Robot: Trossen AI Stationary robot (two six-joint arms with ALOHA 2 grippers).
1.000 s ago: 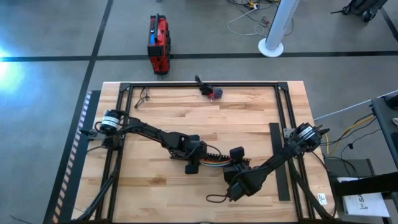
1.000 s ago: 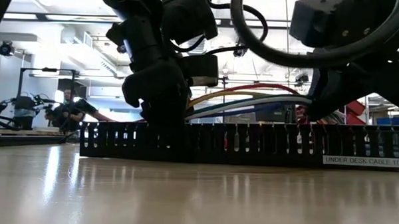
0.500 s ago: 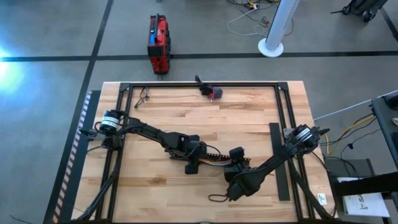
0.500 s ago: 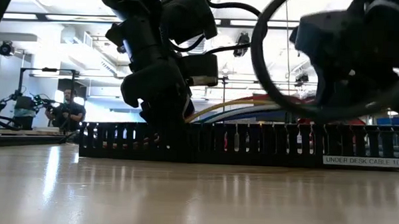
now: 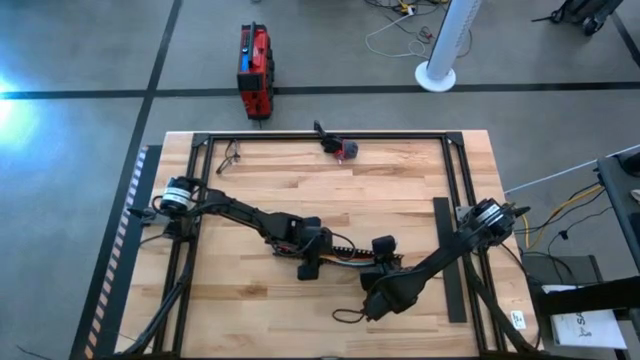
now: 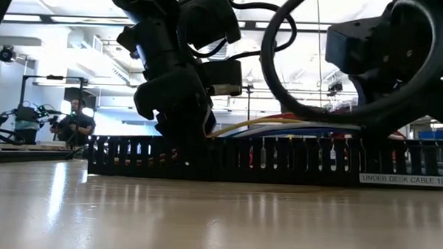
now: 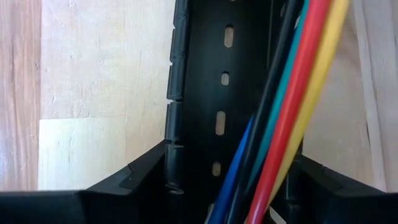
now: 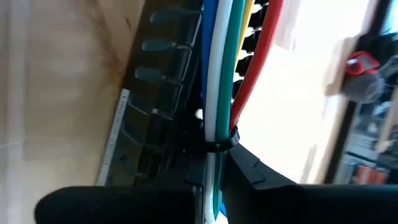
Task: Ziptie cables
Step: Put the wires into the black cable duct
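Observation:
A black slotted tray point(image 5: 345, 250) lies along the middle of the table. The cables point(image 6: 280, 125), in red, yellow, green, blue and white, run along it just above its rim. My left gripper point(image 7: 230, 168) comes down over the tray's left end point(image 6: 184, 149), one finger on each side of it. My right gripper point(image 8: 214, 177) is shut at the bundle near the tray's right end point(image 5: 380, 262). A thin black ziptie point(image 8: 221, 140) rings the bundle just ahead of its fingers. My left gripper clasps the tray across its width, one finger on each outer wall point(image 7: 169, 152), slanting steeply down from above. The cables point(image 7: 280, 124) pass loose between the fingers, and the tray rests on the table. My right gripper has the bundle between its two fingers right behind the ziptie; the white and green strands point(image 8: 214, 158) run in between them. The fingers slant down and lie along the cables. The fingers themselves hide the pads.
Black frame rails point(image 5: 200, 150) border the table. A long black strip point(image 5: 443, 255) lies near the right rail, and a small black and red object point(image 5: 340, 148) sits at the far edge. A red case point(image 5: 255, 70) stands on the floor beyond. A person point(image 6: 77, 123) sits far behind.
My right gripper has tipped without shifting much. The right part of the bundle, which arched well above the tray, has sunk to just over the tray's rim. My left gripper has kept still on the tray.

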